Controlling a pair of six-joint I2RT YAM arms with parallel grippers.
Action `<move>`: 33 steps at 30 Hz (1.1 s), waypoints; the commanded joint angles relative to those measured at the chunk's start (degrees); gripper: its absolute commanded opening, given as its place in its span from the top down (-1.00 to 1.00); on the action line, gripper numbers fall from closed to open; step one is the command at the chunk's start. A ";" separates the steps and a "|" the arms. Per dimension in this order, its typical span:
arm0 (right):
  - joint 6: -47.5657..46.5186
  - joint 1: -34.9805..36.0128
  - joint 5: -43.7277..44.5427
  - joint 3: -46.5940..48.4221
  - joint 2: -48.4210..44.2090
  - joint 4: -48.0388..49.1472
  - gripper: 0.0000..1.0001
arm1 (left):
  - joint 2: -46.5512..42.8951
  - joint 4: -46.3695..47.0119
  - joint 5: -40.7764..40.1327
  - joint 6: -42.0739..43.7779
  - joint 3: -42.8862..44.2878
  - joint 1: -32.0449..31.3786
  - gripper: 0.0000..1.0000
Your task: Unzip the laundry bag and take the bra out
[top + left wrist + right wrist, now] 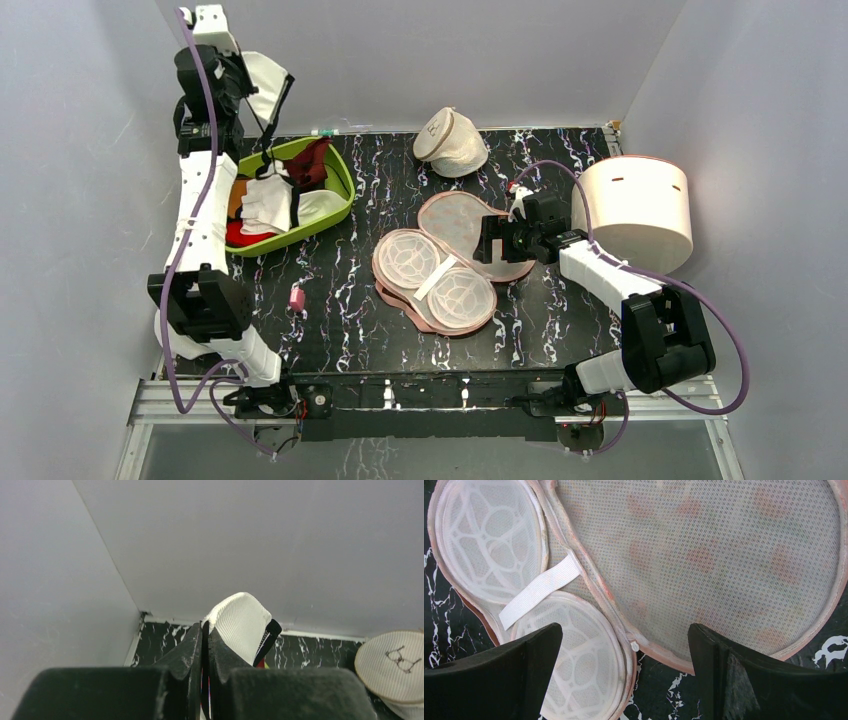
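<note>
- Top external: bra (268, 78) held high above green bin (345, 187), pinched in left gripper (205, 630) jaws.
- Right gripper (624, 630) jaws wide over unzipped laundry bag (704, 555) on counter (345, 310).

You have even, diffuse light in every view — pale walls (450, 60) bright and flat, only soft shadows on the desk (340, 330). Your overhead view is sharp, perhaps slightly bowed at the edges. Up close, the left fingers (186, 655) go dark and blurred, while the bra (242, 625) shows crisp ribbing. The laundry bag (704, 555) mesh is sharp; the right fingers (499, 680) are near-black silhouettes.
</note>
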 commanded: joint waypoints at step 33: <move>1.08 0.40 -2.17 1.29 -1.02 -0.02 -0.96 | 0.31 14.39 17.30 -24.58 -40.86 13.56 1.00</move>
